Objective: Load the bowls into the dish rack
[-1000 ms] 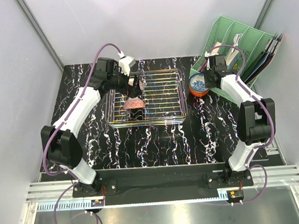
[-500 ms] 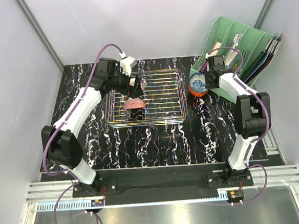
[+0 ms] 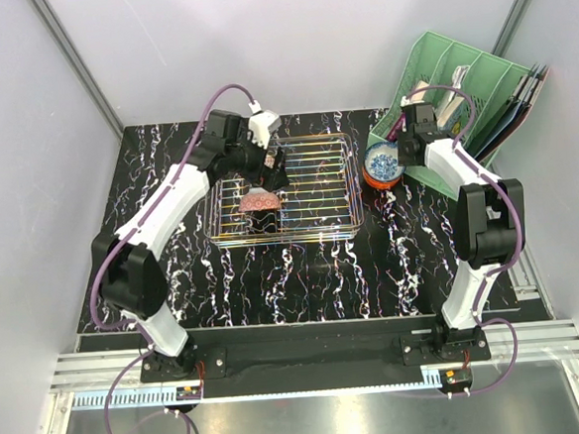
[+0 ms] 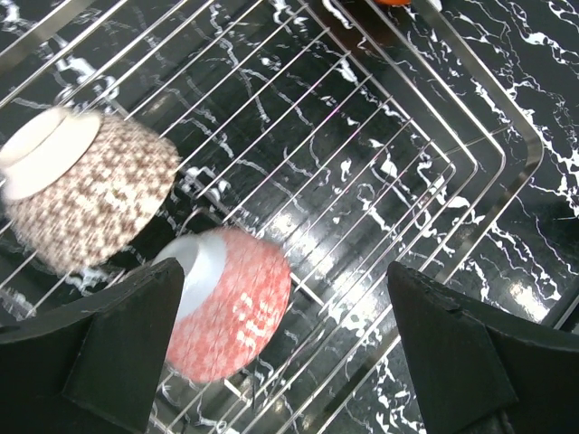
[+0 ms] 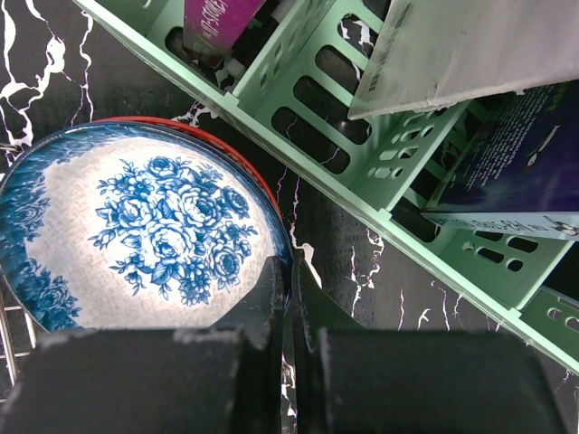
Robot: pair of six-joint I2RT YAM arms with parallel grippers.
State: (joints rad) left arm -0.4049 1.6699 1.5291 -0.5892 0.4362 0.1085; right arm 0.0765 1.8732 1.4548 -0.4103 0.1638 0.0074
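No text, label or number can be read in full in any view. In my right wrist view, the magenta booklet (image 5: 213, 20) standing in the green file organiser (image 5: 237, 107) carries white lettering, cut off by the frame edge and not readable. The dark blue book (image 5: 507, 154) in the same organiser shows fine pale print, too small to make out. In my left wrist view, the pink-red bowl (image 4: 240, 312) bears white marks — pattern or characters, I cannot tell.

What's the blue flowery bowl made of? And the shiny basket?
The blue flowery bowl looks like glazed ceramic: smooth, with painted roses. The shiny basket looks like bare metal wire: thin silver rods that glint. Looks only, so not certain.
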